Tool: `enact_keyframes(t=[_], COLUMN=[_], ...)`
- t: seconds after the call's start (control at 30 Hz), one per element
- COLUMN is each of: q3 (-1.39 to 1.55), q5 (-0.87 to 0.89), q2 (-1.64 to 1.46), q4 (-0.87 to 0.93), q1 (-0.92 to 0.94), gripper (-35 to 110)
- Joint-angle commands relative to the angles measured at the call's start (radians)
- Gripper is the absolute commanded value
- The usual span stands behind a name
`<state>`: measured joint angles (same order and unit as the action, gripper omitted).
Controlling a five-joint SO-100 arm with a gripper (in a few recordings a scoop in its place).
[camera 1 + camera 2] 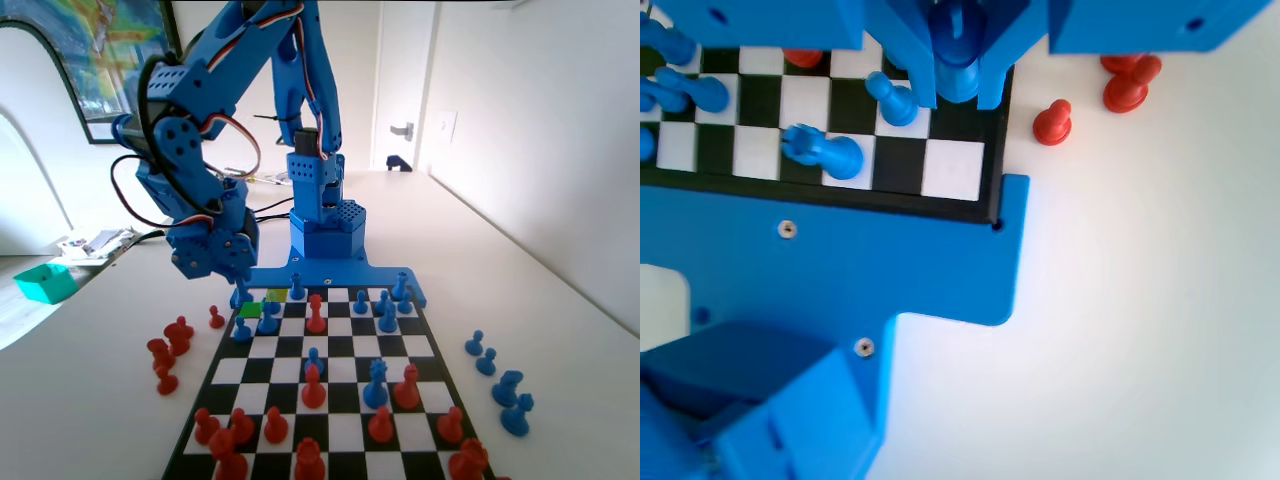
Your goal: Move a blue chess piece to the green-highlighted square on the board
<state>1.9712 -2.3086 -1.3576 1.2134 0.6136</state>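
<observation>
I read this as the placing step: the piece is in the grip and low at the board's arm-end corner, not yet released.

The board (330,370) lies with one edge toward the arm's base. In the fixed view the green-highlighted square (250,309) sits in the second rank from the arm, left-most file, with a paler yellow-green square (277,295) diagonally beside it, one rank nearer the arm.

The gripper (958,85) hangs at the top of the wrist view, over the dark squares at the board's corner. In the fixed view the gripper (241,292) sits just above and touching-close to the green square.

The blue chess piece (958,50) stands between the jaws, which are closed against its sides. The jaws are only as far apart as the piece is wide. I can't tell whether its base already rests on the board; the jaws hide it.

A blue pawn (893,100) stands just beside the left jaw in the wrist view; a red pawn (1052,122) lies off the board to the right, apart.

Next move, as I judge it: confirm the base is centred on green, lower until seated, open a little, lift straight up. Risk: clipping that neighbouring pawn on release.
</observation>
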Motion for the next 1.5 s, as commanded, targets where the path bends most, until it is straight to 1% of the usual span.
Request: enact_keyframes(t=[0.0,0.37,0.8,1.47], q3=[-0.049,-0.026,0.037,0.064], q5=[0.02,0.035,0.023,-0.028], q2=[-0.038,-0.029,-0.006,-0.008], q4=[0.034,0.025,-0.083,-0.083], q1=[-0.017,-0.011,0.003,0.023], gripper=[1,1,1,1])
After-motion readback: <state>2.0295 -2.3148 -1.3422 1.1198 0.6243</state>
